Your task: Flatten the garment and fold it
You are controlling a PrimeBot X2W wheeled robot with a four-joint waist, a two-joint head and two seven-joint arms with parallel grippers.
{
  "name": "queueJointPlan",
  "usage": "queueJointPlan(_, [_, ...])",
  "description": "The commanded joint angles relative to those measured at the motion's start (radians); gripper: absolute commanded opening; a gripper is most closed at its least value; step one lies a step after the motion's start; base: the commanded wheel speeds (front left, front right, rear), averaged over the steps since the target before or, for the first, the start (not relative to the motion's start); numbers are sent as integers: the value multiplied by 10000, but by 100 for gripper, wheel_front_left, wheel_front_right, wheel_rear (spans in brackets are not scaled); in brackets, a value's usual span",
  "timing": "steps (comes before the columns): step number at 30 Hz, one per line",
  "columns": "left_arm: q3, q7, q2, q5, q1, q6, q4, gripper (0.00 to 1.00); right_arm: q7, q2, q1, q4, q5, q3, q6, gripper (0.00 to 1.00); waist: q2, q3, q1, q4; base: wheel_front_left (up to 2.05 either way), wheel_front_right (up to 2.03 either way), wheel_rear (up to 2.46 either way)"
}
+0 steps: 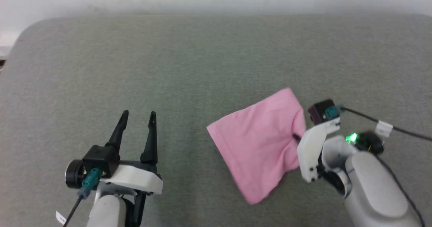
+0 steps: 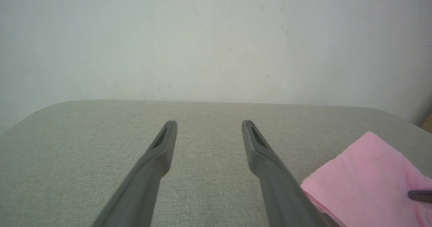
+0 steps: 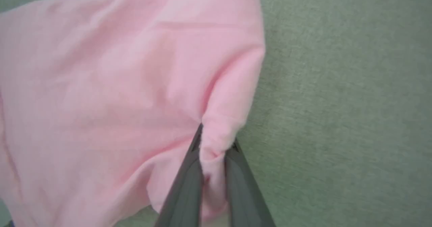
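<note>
Pink garment (image 3: 101, 85) pinched in the right claw (image 3: 217, 139) half-hides its fingers.

A bench (image 1: 135, 58) covered in grey-green woven cloth, rounded at its far corners, is set against a pale wall (image 2: 216, 34). A pink garment (image 1: 260, 142) is laid askew on its right half.

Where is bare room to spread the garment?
Bare grey surface lies beyond the garment to the far edge, and between it and the open left gripper. Crowded at the right gripper, shut on the garment's edge.
</note>
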Motion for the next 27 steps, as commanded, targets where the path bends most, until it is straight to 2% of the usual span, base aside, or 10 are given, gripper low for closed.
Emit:
queueJointPlan(1, [2, -49, 30, 89, -21, -57, -118, 100, 10, -394, -491, -103, -484, 355, -13, 0, 0, 339, -1, -781, 0, 0, 0])
queueJointPlan(7, [-123, -49, 122, 256, -431, -118, -403, 100, -157, -1398, -1993, 208, -1433, 1365, -13, 0, 0, 1038, -1, -2103, 0, 0, 0])
queueJointPlan(11, [-180, -49, 243, 367, -707, -140, -556, 100, -447, -1705, -2701, 652, -1771, 1273, -13, 0, 0, 1513, -1, -2773, 0, 0, 0])
queueJointPlan(18, [-406, 31, 758, 636, -1370, -230, -765, 100, -1402, -1721, -3813, 2020, -2507, -654, -13, 0, 0, 2559, -1, -3816, 0, 0, 0])
queueJointPlan(22, [-570, 326, 1038, 760, -1736, -275, -1051, 100, -1941, -1741, -4240, 2725, -3167, -1973, -13, 0, 0, 3153, -1, -3983, 0, 0, 0])
queueJointPlan(27, [-724, 717, 1376, 841, -2062, -320, -1496, 100, -2594, -1846, -4664, 3258, -4320, -3574, -13, 0, 0, 3776, -1, -3883, 0, 0, 0])
